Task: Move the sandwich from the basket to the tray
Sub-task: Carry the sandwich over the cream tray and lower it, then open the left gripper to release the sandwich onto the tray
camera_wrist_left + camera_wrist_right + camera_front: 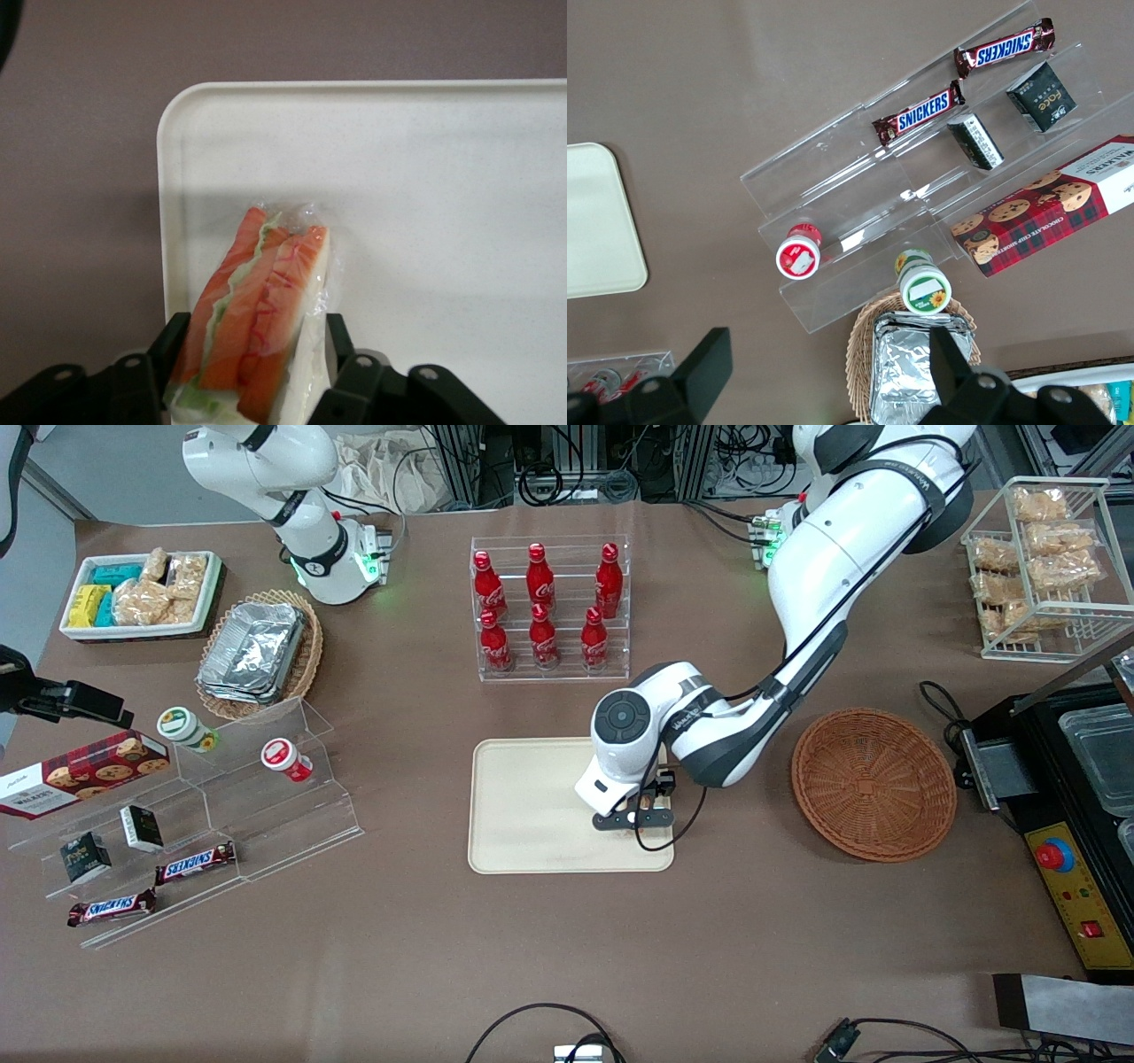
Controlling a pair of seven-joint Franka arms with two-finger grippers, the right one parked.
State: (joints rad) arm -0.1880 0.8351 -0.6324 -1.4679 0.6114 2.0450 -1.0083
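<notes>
The gripper [252,354] is clamped on the sandwich [261,310], one black finger [168,341] on each flat bread face, and it hangs low over the tray [425,177] near one edge; in the front view the gripper [636,815] sits over the end of the tray [532,806] that lies toward the working arm's end of the table, about midway between its near and far edges. The sandwich is a wrapped wedge held with its cut edge showing: orange, green and pale layers under clear film, sticking out past the fingertips over the tray floor. Whether it already touches the tray I cannot tell. Handling guess: light, soft, easy to squash; the bread gives under pressure, and the film looks slick and crinkly, so it could slip or twist if held only by the wrap. Best hold looks like this one, across the two broad faces around the middle of the wedge, not on the filling edge or the thin tip. A gentle squeeze should do; too hard and the filling would push out. Once let go it may tip onto a flat face, which is fine on that low-rimmed surface. The basket [873,784] sits just beside the tray toward the working arm's end of the table, nothing in it. A rack of red bottles [549,607] stands farther from the camera than the tray, well apart from the gripper.
</notes>
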